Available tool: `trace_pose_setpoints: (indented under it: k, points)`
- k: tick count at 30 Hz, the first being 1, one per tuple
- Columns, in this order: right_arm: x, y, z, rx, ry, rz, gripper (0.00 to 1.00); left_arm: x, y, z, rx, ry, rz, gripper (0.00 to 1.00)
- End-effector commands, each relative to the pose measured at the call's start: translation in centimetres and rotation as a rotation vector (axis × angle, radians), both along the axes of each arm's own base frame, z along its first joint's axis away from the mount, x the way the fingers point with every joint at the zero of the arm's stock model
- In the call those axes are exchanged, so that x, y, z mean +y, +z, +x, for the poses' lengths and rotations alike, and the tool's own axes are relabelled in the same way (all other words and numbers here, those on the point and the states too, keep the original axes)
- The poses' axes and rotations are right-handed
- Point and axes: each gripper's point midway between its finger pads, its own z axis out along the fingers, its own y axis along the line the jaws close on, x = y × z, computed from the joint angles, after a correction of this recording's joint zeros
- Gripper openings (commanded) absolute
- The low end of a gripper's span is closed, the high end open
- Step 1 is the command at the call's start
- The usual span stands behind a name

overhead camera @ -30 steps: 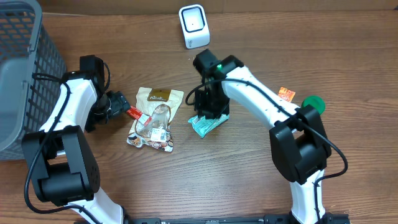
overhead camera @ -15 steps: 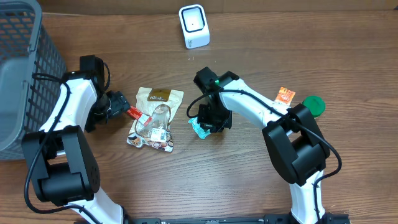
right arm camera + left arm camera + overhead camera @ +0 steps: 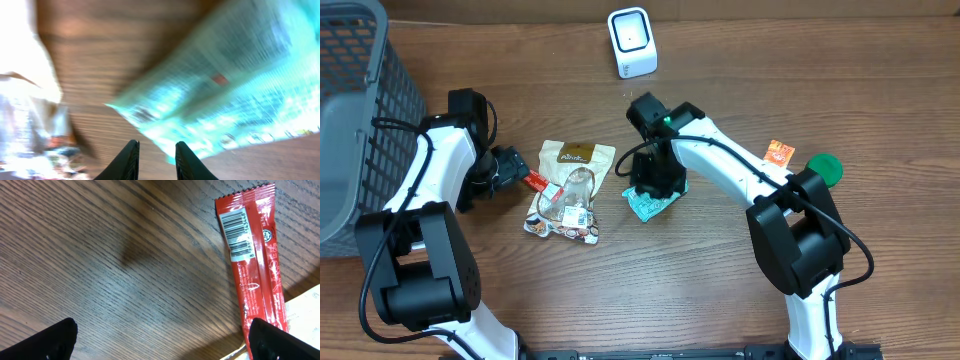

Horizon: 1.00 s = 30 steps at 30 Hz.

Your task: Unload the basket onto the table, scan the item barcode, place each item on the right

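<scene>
The red packet [image 3: 255,275] has a white barcode [image 3: 236,227] with tiny numbers beside it, too small to read. The print on the teal packet [image 3: 230,85] is all blurry, and the word on the brown pouch [image 3: 576,155] is too small.

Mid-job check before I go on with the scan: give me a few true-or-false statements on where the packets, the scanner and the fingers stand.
1. The red foil stick packet lies on the wooden table with its barcode facing up. True.
2. The left fingers are clamped on that red packet. False: they stand wide open, not closed on it.
3. The white box-shaped scanner stands at the far side of the table, apart from both arms. True.
4. The teal plastic packet lies against the green round lid. False: it lies mid-table under the right gripper, well apart from the lid.
</scene>
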Motion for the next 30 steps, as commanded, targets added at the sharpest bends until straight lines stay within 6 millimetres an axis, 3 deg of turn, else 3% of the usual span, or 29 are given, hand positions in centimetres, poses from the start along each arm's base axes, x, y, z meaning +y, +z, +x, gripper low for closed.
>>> trace_pose_setpoints:
  k: [1, 5, 11, 14, 17, 20, 26, 30]
  points:
    - [-0.2, 0.4, 1.5, -0.057, -0.018, -0.024, 0.26, 0.8, 0.6, 0.5, -0.017, -0.004, 0.024, 1.0]
    - [-1.1, -0.1, 2.1, -0.099, -0.023, -0.082, 0.26, 0.8, 0.6, 0.5, -0.017, -0.004, 0.024, 1.0]
    - [-0.3, -1.5, 2.0, -0.122, -0.007, -0.064, 0.26, 0.8, 0.6, 0.5, -0.017, -0.004, 0.024, 1.0]
    - [0.0, -1.8, 1.8, -0.129, 0.001, -0.059, 0.32, 0.8, 0.6, 0.5, -0.017, -0.004, 0.024, 1.0]
    - [0.4, -1.3, 2.2, -0.141, 0.001, -0.042, 0.34, 0.8, 0.6, 0.5, -0.017, -0.004, 0.024, 1.0]
    - [0.5, 0.4, 3.0, -0.165, 0.031, -0.019, 0.39, 0.8, 0.6, 0.5, -0.017, -0.004, 0.024, 1.0]
    - [-2.4, 3.9, 4.5, -0.193, 0.091, -0.036, 0.56, 0.8, 0.6, 0.5, -0.017, -0.004, 0.024, 1.0]
    - [-5.7, 3.9, 4.6, -0.134, 0.056, -0.073, 0.68, 0.8, 0.6, 0.5, -0.017, -0.004, 0.024, 0.99]
